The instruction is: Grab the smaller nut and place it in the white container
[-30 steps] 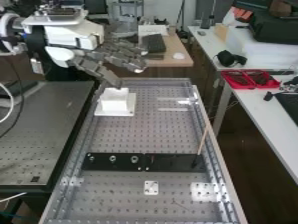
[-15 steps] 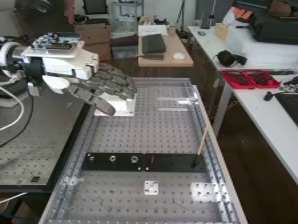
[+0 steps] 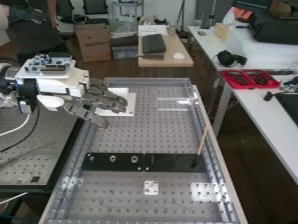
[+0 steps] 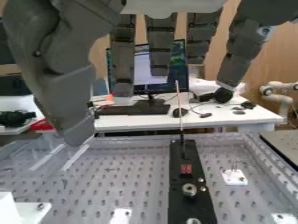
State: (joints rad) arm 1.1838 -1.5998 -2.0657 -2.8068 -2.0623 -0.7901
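Note:
In the high view the hand (image 3: 93,104) is open at the upper left, its straight fingers in front of the left part of the white container (image 3: 121,92). On the black bar (image 3: 169,162) stand the smaller nut (image 3: 91,159), the larger nut (image 3: 113,159) and the bearing (image 3: 134,159), well below the hand. Straight fingers and the thumb of the hand (image 4: 159,47) hang in the wrist view with nothing held. There the bearing (image 4: 189,189) and the larger nut (image 4: 193,221) are on the bar (image 4: 178,172), and part of the white container (image 4: 8,209) shows.
A thin stick (image 3: 202,141) rises from the bar's right part. Raised rails (image 3: 216,150) border the perforated bench plate. A small white plate (image 3: 151,188) lies below the bar. Red trays (image 3: 247,79) stand on the right-hand table.
The hand has come down and somewhat left in the high view, from above and behind the white container to beside and in front of it. The parts on the bar have not moved.

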